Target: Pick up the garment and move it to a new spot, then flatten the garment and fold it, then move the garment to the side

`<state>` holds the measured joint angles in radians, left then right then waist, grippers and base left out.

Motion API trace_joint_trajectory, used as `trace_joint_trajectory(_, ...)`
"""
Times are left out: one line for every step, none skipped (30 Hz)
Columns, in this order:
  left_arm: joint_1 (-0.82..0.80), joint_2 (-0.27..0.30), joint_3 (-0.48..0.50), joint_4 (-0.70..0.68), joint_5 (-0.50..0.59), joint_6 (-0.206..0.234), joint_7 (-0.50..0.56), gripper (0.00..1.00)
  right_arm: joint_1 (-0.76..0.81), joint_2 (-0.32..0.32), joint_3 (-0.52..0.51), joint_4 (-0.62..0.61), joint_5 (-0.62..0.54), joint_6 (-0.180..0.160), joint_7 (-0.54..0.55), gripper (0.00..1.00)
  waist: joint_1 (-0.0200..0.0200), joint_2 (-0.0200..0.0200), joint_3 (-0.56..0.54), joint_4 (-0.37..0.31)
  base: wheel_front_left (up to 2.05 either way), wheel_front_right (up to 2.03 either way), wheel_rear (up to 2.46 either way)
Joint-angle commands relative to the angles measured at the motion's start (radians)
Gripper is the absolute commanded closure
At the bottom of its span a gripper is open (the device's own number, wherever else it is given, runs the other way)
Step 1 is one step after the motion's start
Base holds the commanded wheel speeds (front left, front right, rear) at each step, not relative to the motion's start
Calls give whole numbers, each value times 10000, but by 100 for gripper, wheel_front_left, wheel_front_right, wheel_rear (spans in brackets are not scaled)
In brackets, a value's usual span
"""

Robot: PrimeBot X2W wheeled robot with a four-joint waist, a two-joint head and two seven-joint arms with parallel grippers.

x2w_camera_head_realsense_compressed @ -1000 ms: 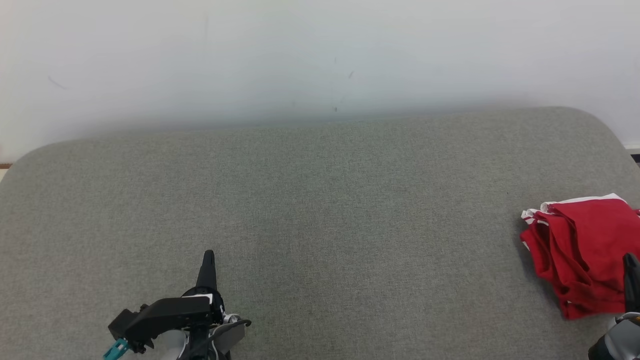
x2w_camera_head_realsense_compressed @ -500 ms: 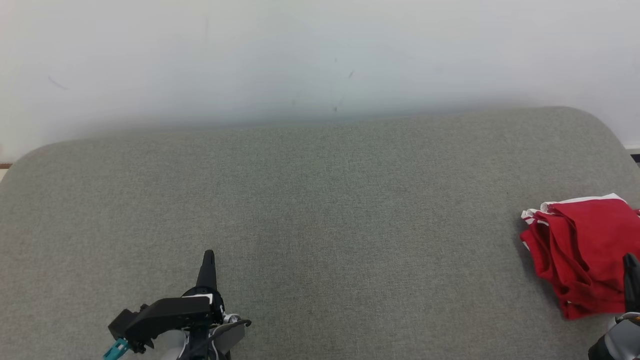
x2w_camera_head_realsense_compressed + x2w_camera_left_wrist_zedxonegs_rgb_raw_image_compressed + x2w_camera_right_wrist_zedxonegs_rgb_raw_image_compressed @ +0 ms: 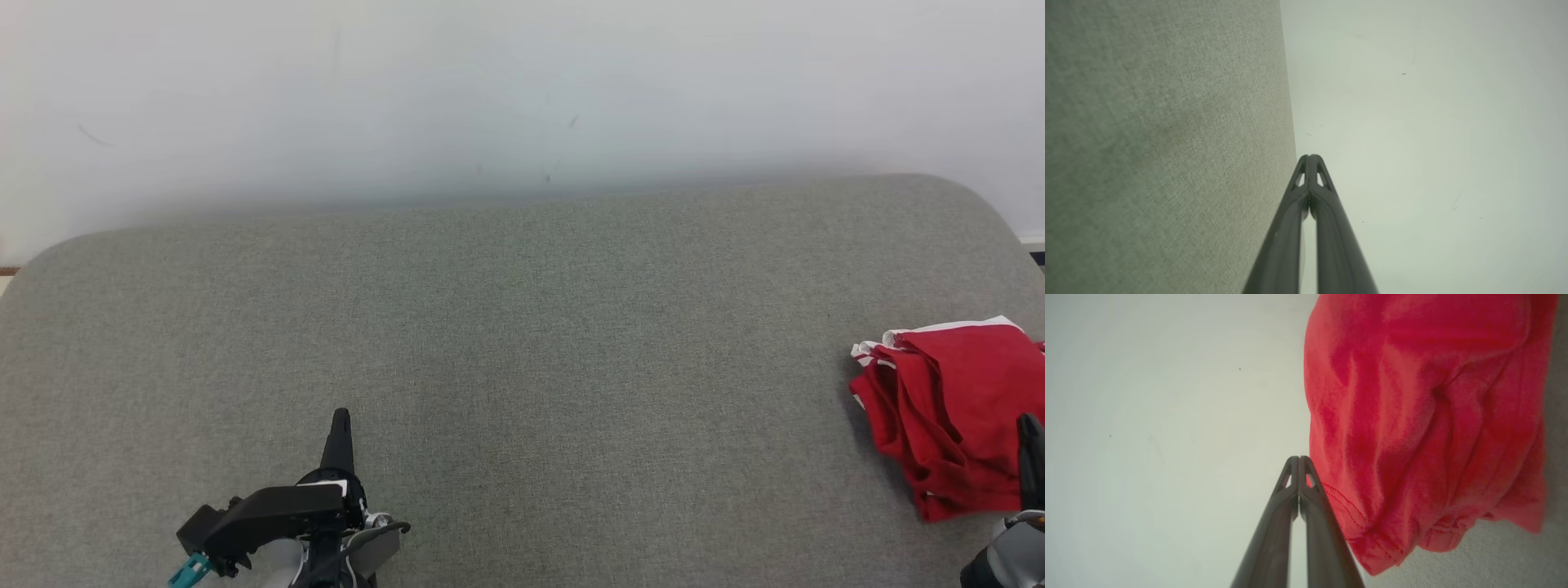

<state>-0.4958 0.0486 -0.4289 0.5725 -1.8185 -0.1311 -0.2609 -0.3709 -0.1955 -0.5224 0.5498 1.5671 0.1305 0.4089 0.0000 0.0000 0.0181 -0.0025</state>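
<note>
Currently the red garment (image 3: pixel 955 408) is lying bunched at the bench's (image 3: pixel 522 327) right edge. The right hand (image 3: pixel 1030 422), fingers pressed together on nothing, is hovering by its near corner, cloth just ahead and leftward; the left hand (image 3: pixel 340 418), likewise closed and empty, is sitting well apart.

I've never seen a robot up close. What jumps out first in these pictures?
The red garment with white trim, bunched at the far right of the broad grey padded surface, grabs the eye first. Next come two dark pointed hands, both shut: the right hand close by the garment, the left hand at the lower left over bare grey fabric.
</note>
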Motion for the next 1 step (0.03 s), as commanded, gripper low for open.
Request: trace_joint_trajectory(-44, 5, -2, 28, -31, -46, -28, 100, -31, 19, -18, 7, -5, 4, 15, 100, 0, 0, 0, 0, 0, 0, 0)
